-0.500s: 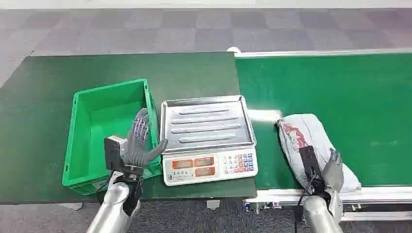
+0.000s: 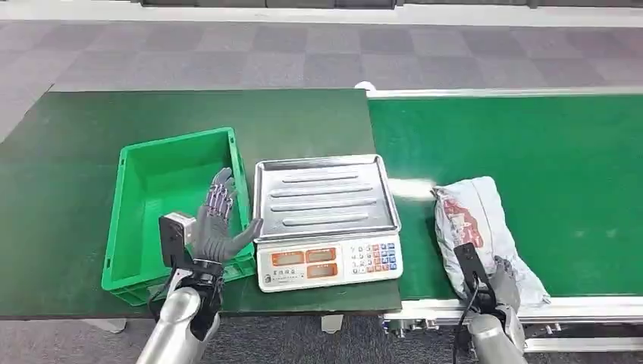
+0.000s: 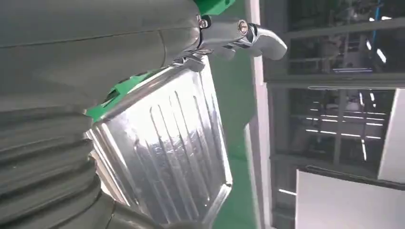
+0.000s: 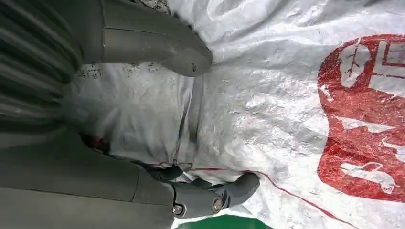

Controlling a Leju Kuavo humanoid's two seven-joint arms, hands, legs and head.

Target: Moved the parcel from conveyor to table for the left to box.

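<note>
Crinkled glossy plastic parcel (image 2: pixel 485 227); ribbed metal tray (image 2: pixel 324 193)

Floor (image 2: pixel 189 61) of grey carpet tiles in lighter and darker squares, running behind table and belt. Pale strip (image 2: pixel 455 14) along far edge of floor. Dark green table top (image 2: pixel 68 189). In left wrist view, dark window frames (image 3: pixel 334 81) with reflected ceiling light strips, white panel (image 3: pixel 348 200) beside them.
</note>
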